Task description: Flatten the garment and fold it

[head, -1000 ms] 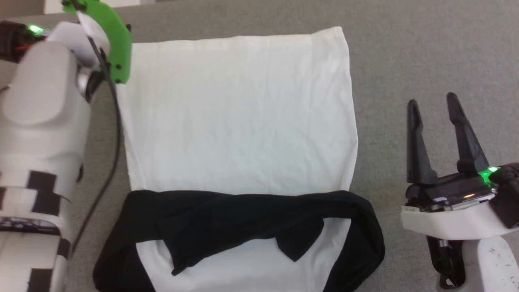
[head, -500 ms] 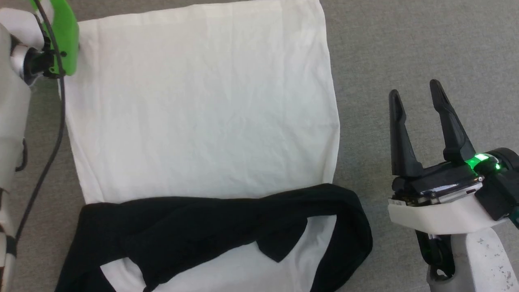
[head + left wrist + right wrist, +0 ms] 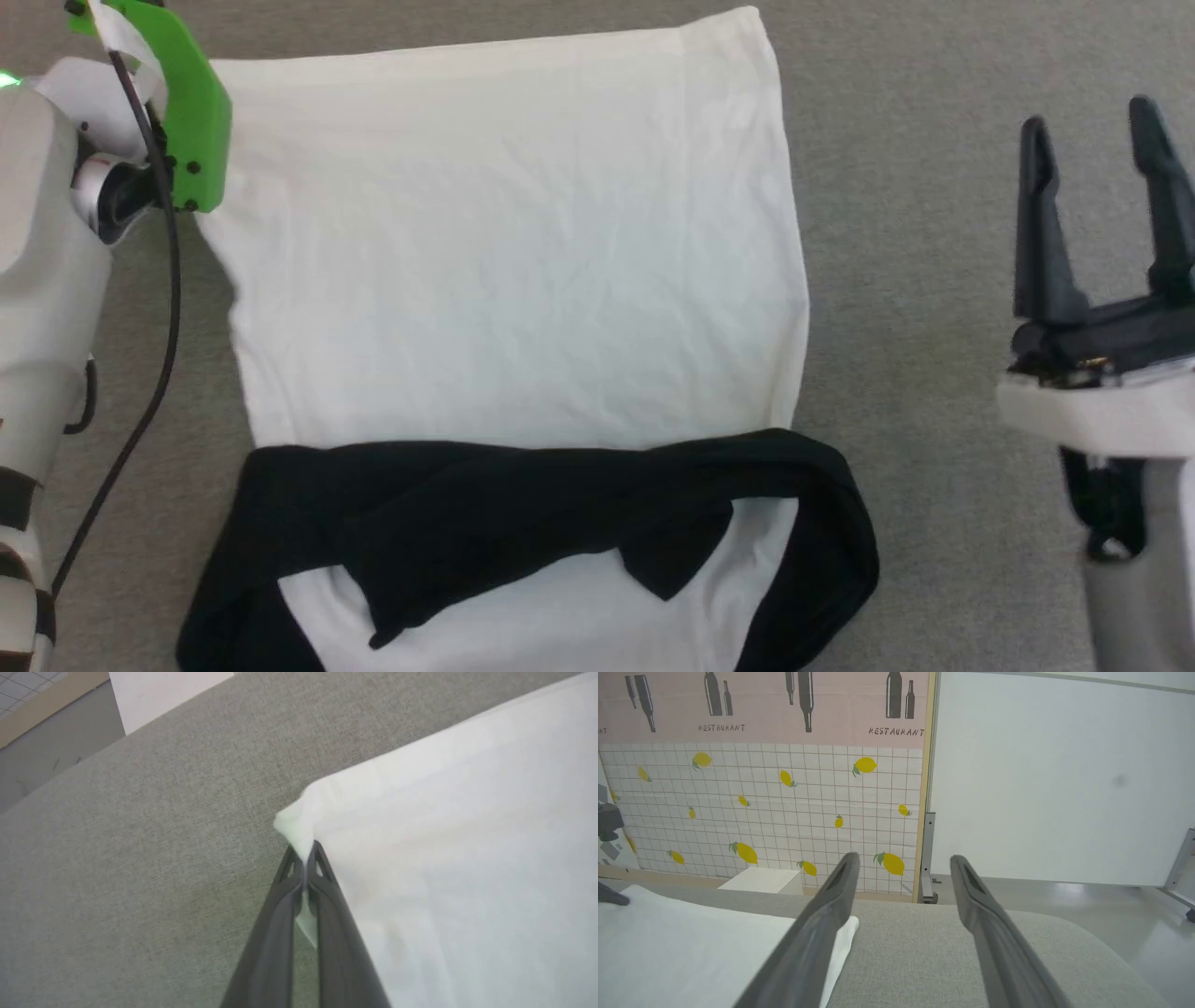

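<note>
Jaws, left gripper (image 3: pixel 306 851): closed tight on the far left corner of the garment (image 3: pixel 523 280). A small peak of white cloth is bunched above the fingertips, and a sliver of it shows between the two fingers lower down.

Left arm: pale forearm at the left edge of the head view, with a green bracket (image 3: pixel 191 121) touching the garment's left side edge.

Garment: lies flat on the grey fabric surface (image 3: pixel 934 280). White body is spread smooth toward the far side. Black sleeves are folded across it on the near side.

Right gripper (image 3: pixel 1088 117): jaws wide apart, nothing between them. It sits over bare grey surface to the right of the garment, not touching it. In the right wrist view the garment's far right corner shows at lower left, partly behind one finger, with a lemon-print wall (image 3: pixel 761 812) beyond.
</note>
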{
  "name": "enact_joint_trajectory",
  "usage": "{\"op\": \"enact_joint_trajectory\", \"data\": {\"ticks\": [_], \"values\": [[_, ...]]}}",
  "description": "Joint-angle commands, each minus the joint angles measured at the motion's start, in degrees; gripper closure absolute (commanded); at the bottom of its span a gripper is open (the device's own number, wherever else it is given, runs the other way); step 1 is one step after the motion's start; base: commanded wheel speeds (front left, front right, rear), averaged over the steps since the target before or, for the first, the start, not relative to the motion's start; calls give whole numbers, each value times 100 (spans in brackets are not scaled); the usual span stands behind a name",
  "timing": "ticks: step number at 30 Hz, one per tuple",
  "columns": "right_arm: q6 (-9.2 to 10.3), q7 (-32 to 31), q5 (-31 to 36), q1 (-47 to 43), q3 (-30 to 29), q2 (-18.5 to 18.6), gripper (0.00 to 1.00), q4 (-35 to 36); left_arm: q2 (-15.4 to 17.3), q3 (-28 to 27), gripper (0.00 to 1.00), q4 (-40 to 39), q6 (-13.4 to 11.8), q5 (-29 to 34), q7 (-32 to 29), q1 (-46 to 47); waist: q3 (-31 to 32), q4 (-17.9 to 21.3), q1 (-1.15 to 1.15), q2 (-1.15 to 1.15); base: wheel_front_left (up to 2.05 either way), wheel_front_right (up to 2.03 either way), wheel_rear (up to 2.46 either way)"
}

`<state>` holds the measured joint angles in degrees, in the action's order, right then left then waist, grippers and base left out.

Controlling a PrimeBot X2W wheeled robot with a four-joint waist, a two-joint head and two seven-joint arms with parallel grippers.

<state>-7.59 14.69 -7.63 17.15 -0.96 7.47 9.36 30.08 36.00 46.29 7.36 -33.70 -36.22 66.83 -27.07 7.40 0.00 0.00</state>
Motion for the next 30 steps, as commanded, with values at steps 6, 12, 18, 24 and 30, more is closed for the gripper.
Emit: {"op": "enact_joint_trajectory", "data": {"ticks": [6, 12, 18, 24, 30], "values": [[10, -575, -227, 1096, 42, 745, 0, -793, -107, 240, 100, -400, 13, -154, 775, -311, 421, -639, 0, 0, 0, 0, 0], [10, -2165, -878, 2319, 1047, 1644, 0, -1674, -268, 466, 100, -594, 13, -171, 1216, -449, 387, -843, 0, 0, 0, 0, 0], [10, -3961, -1501, 3538, 2453, 2417, 0, -2390, -365, 615, 100, -647, 13, -157, 1433, -334, 235, -978, 0, 0, 0, 0, 0], [10, -5781, -2592, 4499, 3503, 2579, 0, -2972, -515, 756, 100, -705, 13, -151, 1622, -97, -16, -1213, 0, 0, 0, 0, 0], [10, -6655, -3012, 5168, 3897, 2594, 0, -3524, -711, 914, 100, -784, 13, -178, 1811, 181, -340, -1491, 0, 0, 0, 0, 0]]}}
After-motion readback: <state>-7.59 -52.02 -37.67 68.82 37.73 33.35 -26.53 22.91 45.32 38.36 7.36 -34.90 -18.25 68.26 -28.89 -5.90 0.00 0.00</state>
